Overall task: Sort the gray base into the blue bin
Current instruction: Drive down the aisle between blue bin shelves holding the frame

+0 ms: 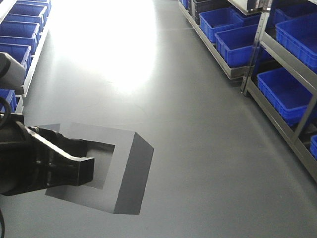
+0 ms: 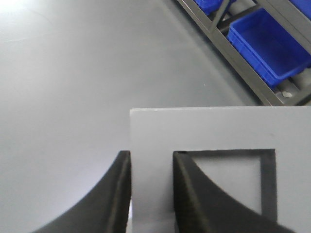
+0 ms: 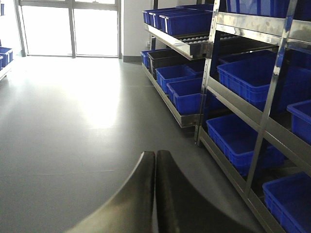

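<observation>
Left gripper, bottom of frame: jaws clamped on one wall of gray base, one finger inside the recess. Right gripper: jaws pressed together, empty. Blue bin on rack, far right.

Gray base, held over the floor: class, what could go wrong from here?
The left gripper pinches only one wall of the gray base, so the overhanging block could tilt or slip and fall.
The blue bin sits under a shelf rail beside a steel upright; the base might strike them.
</observation>
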